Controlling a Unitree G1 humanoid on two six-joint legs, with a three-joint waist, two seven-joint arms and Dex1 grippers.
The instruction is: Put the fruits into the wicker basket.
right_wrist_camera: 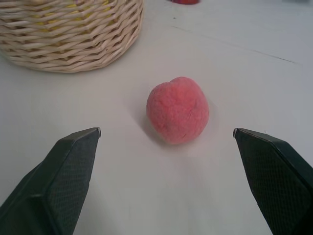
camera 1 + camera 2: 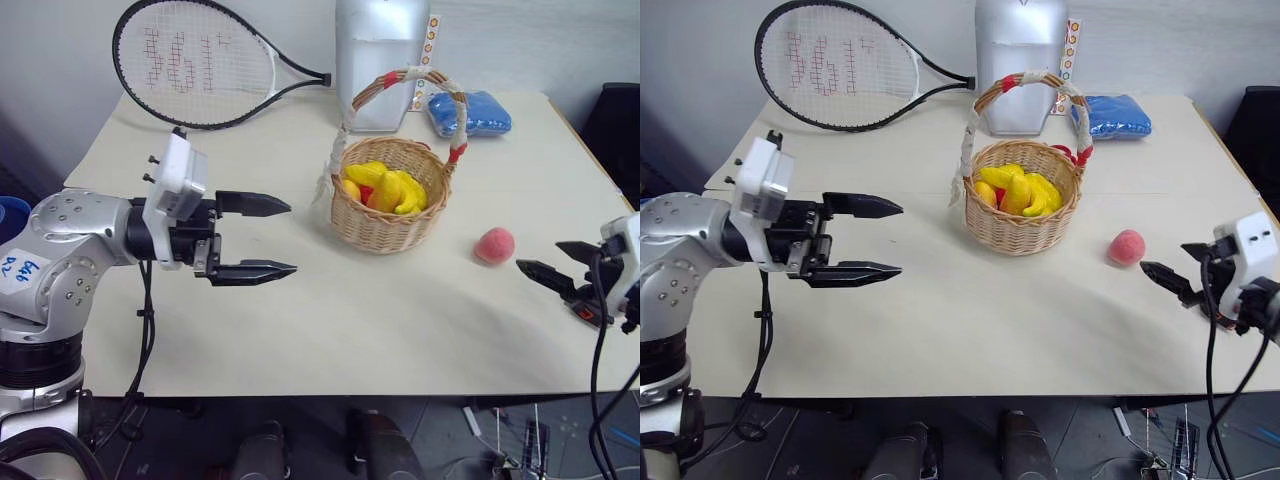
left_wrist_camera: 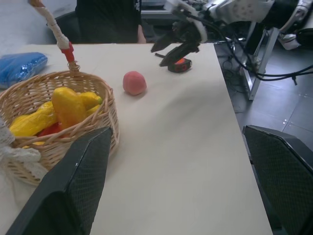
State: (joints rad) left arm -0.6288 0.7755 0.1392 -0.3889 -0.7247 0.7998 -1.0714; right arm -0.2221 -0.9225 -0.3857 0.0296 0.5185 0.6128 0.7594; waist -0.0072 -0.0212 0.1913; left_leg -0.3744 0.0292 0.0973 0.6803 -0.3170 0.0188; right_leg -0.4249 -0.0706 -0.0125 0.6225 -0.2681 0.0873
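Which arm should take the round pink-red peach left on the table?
Right. The right gripper is open, aimed at the round pink-red peach. The left gripper is to the left of the wicker basket.

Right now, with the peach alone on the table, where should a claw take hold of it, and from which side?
Probably across its round middle, coming in low from the robot's right. The peach lies on bare table, apart from the wicker basket, and the open right claw already faces it with a finger to either side.
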